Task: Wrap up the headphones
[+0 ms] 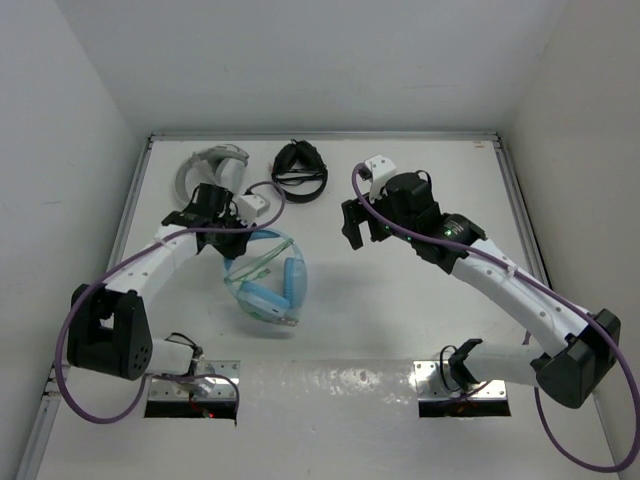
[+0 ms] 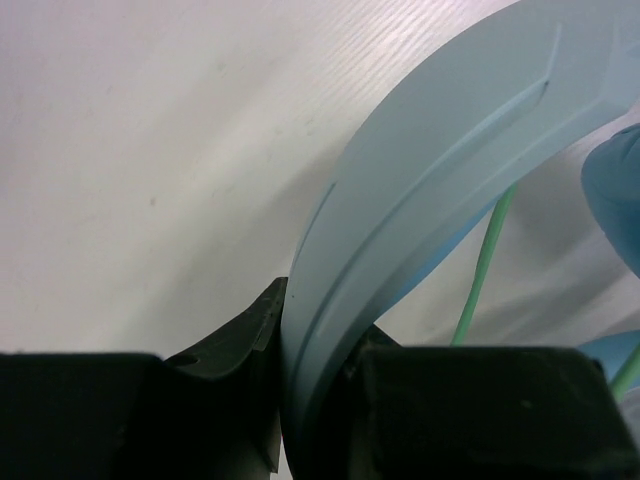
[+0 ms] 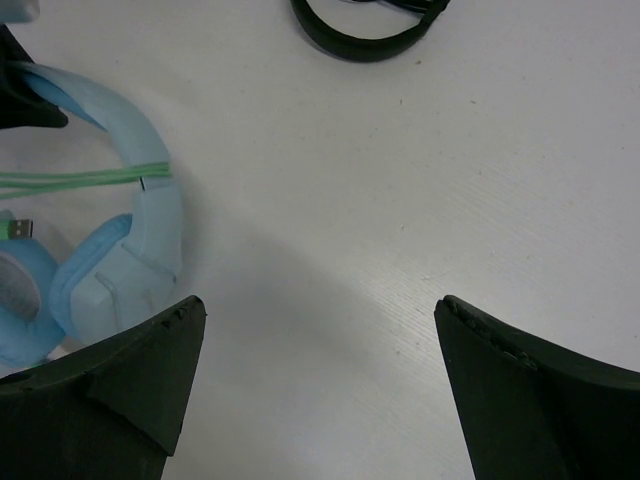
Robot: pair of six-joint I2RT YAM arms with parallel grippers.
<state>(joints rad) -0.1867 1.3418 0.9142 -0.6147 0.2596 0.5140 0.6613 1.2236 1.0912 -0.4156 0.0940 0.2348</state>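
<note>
The left gripper (image 2: 318,345) is clamped on the headphones (image 1: 268,288) at the headband; set them down and let go. The right gripper (image 3: 320,310), jaws apart and empty, should stay clear of the green cable (image 3: 90,178).

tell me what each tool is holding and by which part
The left tool is clamped on the headband of the blue headphones. The right tool is open and holds nothing.

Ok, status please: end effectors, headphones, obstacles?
Left end effector shut on blue headphones, at headband. Right end effector open, empty. Grey headphones, black headphones behind, apart.
</note>
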